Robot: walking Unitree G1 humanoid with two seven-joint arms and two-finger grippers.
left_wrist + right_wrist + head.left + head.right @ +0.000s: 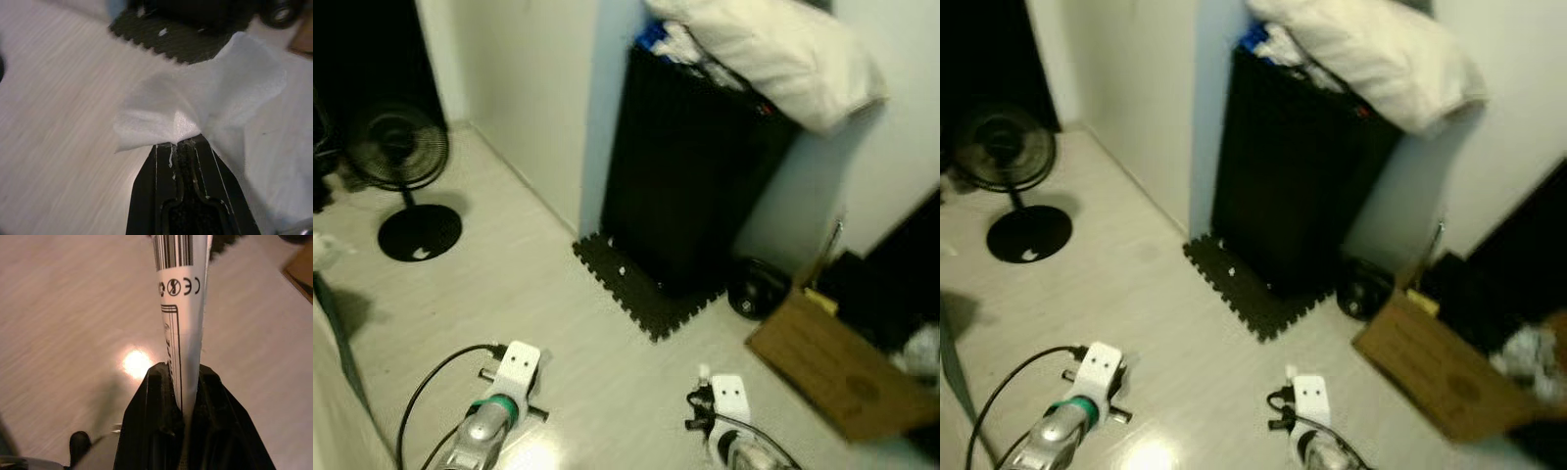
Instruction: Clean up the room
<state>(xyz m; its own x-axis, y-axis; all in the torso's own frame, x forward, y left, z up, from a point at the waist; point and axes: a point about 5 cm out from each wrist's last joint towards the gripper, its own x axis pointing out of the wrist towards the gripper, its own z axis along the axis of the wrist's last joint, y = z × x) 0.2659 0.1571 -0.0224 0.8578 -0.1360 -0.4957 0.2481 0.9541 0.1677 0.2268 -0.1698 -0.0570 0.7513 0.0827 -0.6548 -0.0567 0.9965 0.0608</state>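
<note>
We carry a white tissue [195, 105] pinched in the closed left gripper [185, 143] and a printed paper wrapper [182, 308] clamped in the right gripper [182, 377], above the floor [538, 294]. Both grips are thin-edged; walking jolts could shake either loose.

A thin white tissue [205, 105], crumpled and pinched at one corner, fans out ahead of the left gripper [183, 143], whose jaws are closed tight on it. A flat white printed wrapper [179, 308], marked with a barcode and small round symbols, stands edge-on between the jaws of the right gripper [185, 374], clamped there and sticking straight out beyond them.
</note>
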